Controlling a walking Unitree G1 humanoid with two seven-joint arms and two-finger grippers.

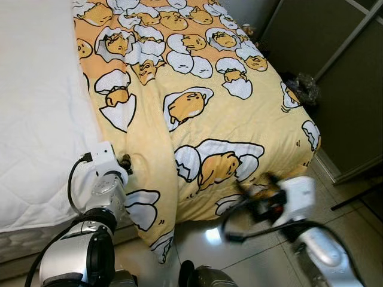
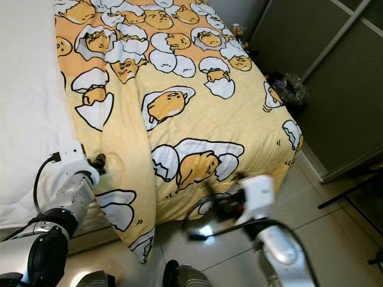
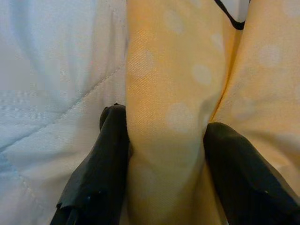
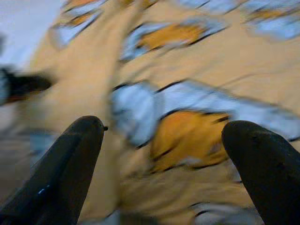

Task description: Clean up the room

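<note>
Your right claw (image 1: 254, 200) is smeared by motion blur at the near right, in front of the foot of the bed, so you can barely make out its outline in the head views. In its wrist view the two black fingers (image 4: 70, 164) stand wide apart with nothing between them, pointed at the blurred yellow blanket.

Your left claw (image 1: 127, 162) is mostly hidden by its own white wrist block in the head views; you only see a dark tip pressed into the cloth. The wrist view is clearer: the fingers (image 3: 101, 164) are clamped on a raised fold of the blanket (image 1: 197, 107), right where yellow cloth meets the white mattress (image 1: 36, 119).

The blanket is pale yellow with faint dots, printed all over with an orange-yellow cartoon figure sitting in white cracked eggshells outlined in black. It covers the right part of the bed and hangs over the foot toward the tiled floor (image 1: 251, 251). Its left edge is bunched into a long ridge running from far to near, ending in a drooping corner near the floor. The quilted mattress lies bare on the left.

A dark crinkled bag (image 1: 302, 88) sits on the floor at the far right by the dark wardrobe doors (image 1: 335, 72); its contents are too small to tell.
</note>
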